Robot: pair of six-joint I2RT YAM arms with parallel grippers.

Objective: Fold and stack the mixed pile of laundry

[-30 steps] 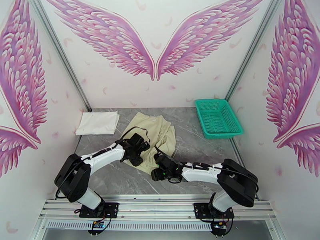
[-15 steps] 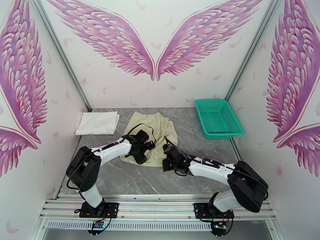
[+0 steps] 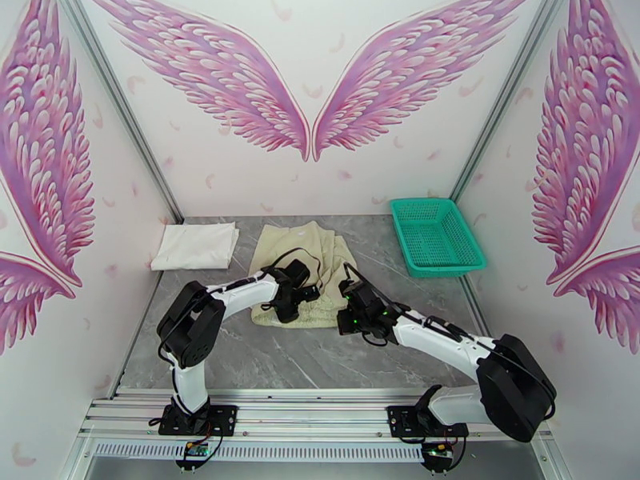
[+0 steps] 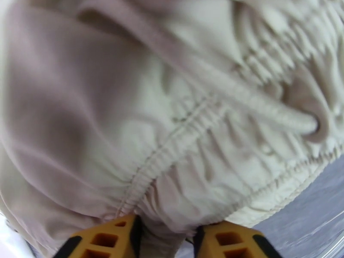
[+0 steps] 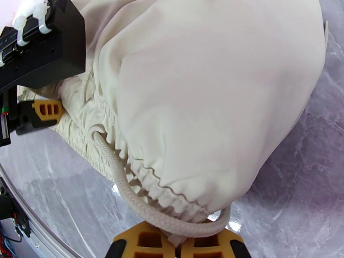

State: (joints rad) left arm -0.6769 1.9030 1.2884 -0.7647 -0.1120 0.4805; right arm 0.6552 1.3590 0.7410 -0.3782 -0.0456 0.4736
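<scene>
The cream-beige garment lies doubled over in the middle of the table, its gathered waistband along the near edge. My left gripper is shut on that waistband's left part, cloth pinched between its yellow fingers. My right gripper is shut on the waistband's right part, where the cord loops across its fingers. The left gripper's black body sits at the waistband's far end in the right wrist view. The white shirt lies folded flat at the back left.
A teal-green mesh basket stands at the back right, against the right wall. Grey marble table shows bare in front of the garment. Booth walls close in on the left, right and back.
Both arms have stretched away from their bases, carrying the garment's near edge toward the back. The beige garment is now shorter and doubled over.
</scene>
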